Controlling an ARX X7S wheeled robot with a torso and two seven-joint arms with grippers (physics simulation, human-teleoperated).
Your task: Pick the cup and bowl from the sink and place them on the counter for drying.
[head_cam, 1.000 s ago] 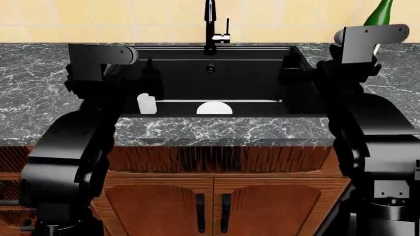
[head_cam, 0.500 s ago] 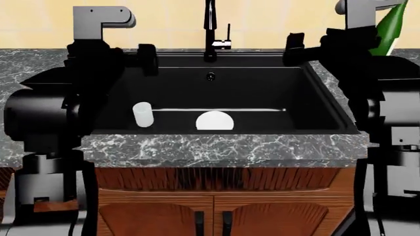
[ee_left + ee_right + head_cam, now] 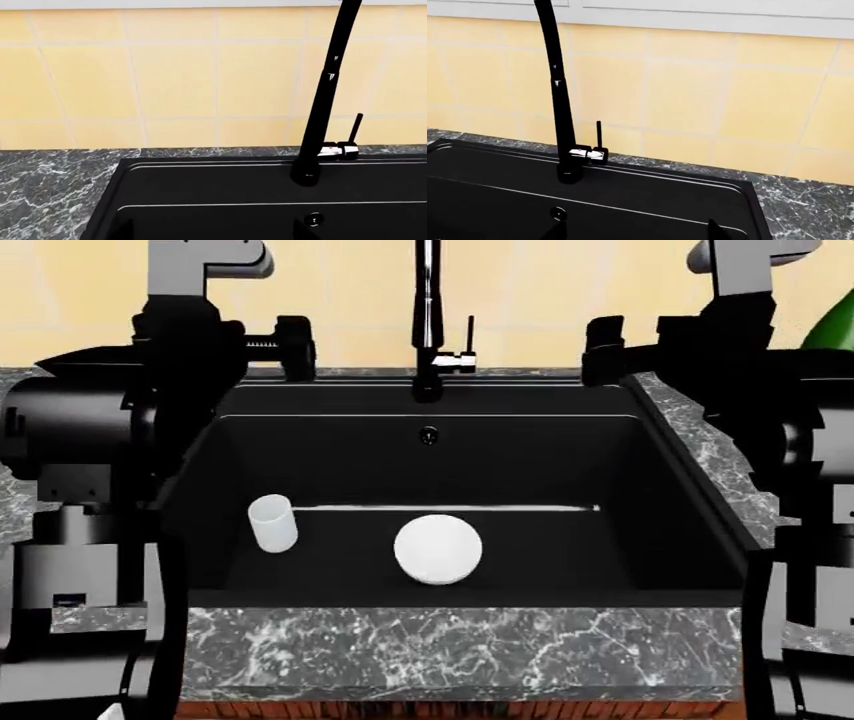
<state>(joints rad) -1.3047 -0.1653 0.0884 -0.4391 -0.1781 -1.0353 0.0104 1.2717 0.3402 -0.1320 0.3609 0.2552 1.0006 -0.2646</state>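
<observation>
— Where do the cup and the bowl sit?

— Both on the floor of the sink, toward its near side in the head view. The cup stands upright at the left, a small white tumbler; the bowl lies near the middle, to the right of the cup and apart from it. The bowl shows as a plain white disc, so I cannot tell which way up it is.

— And the counter?

— The counter runs as a dark grey marble strip with white veins along the near edge of the sink, and continues behind it below the yellow tiled wall.

— What about the arms?

— The left gripper is held above the sink's back left corner, the right gripper above its back right corner, both well apart from the cup and bowl. Neither holds anything. From these dark shapes I cannot tell whether the fingers are apart or together — the wrist views show almost nothing of them.

— What do the wrist views show?

— The tall black faucet rising from the sink's back ledge, with its small lever beside it, and the round overflow hole on the back wall of the sink. A green bottle peeks in at the head view's far right edge.
</observation>
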